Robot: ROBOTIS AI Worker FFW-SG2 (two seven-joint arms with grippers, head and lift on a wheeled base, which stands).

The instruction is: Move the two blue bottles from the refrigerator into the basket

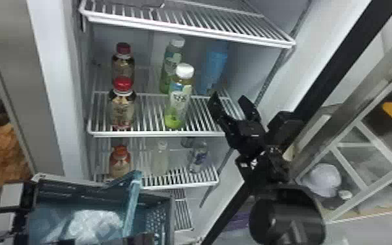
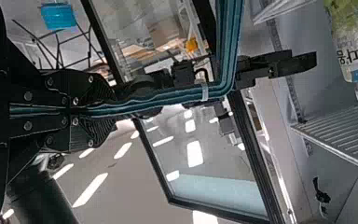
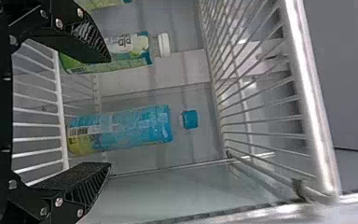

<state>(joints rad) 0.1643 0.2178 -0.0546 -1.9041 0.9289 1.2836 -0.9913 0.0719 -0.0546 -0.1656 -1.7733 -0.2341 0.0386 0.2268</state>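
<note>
With right claw (image 3: 109,113) wide, slide straight in around blue bottle (image 3: 126,128), clear of green bottle (image 3: 121,51). With left claw (image 2: 113,111) clamped on basket (image 1: 156,218), hold level.

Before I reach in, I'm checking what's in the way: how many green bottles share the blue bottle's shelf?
2: the front green bottle, and the rear green bottle behind it, both left of the blue bottle. More could be hidden behind them.

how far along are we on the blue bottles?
Done: left gripper has the basket by its rim; can't tell if a bottle is inside. In hand: nothing in right gripper, open near a blue bottle on the shelf. Remaining: at least that bottle into the basket.
</note>
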